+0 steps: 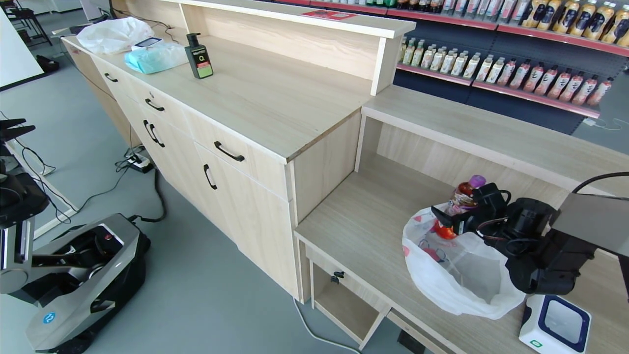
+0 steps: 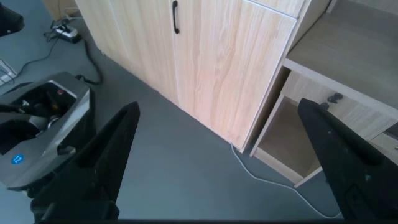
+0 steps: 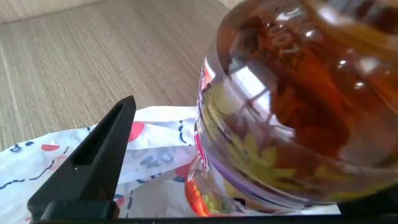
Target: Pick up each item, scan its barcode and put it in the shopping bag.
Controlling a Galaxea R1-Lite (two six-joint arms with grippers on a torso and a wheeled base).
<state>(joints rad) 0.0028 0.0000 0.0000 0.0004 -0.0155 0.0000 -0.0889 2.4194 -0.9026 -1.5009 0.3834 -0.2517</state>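
R gripper point(image 1: 448, 220) is open around a purple-capped tea bottle point(image 1: 463, 195) in the white shopping bag point(image 1: 457, 282); L gripper point(image 2: 219, 143) gapes wide, holding nothing.

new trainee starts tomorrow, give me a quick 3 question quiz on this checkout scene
1. True or false: the right tool holds the bottle over the bag.
2. Fill in: the left tool is ___, holding nothing.
3. Where is the scanner? A in the bag; B on the desk beside the bag; C in the left tool.
Key: 1 false; 2 open; 3 B.
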